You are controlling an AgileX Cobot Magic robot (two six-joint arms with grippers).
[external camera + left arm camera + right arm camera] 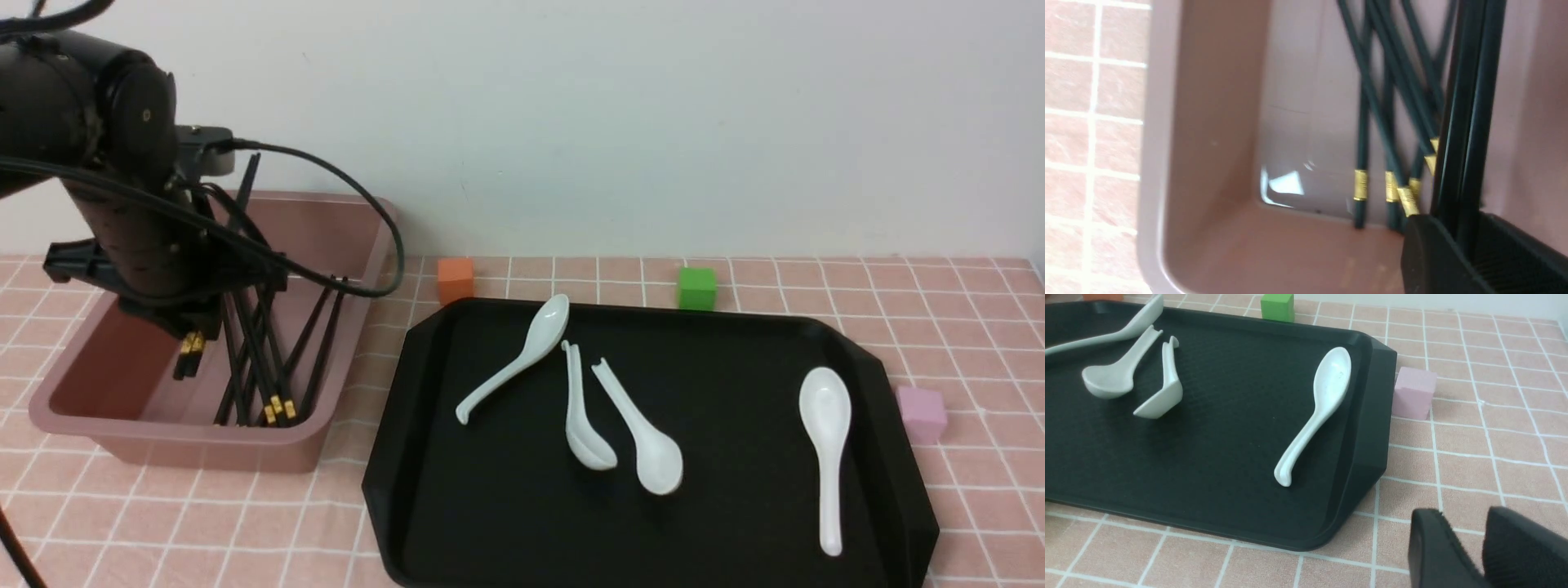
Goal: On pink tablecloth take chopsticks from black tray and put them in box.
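Black tray nearest, 4 spoons only. At 9 o'clock left gripper clamps chopsticks over box, likely for clean drop. Right gripper slightly parted, empty.

Left gripper pointing down, clamping chopsticks; right gripper low, jaws apart (empty).

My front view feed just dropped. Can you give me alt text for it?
The left gripper holds a chopstick pair over the box, above other chopsticks. The black tray holds only four white spoons; three coloured cubes sit beside it.
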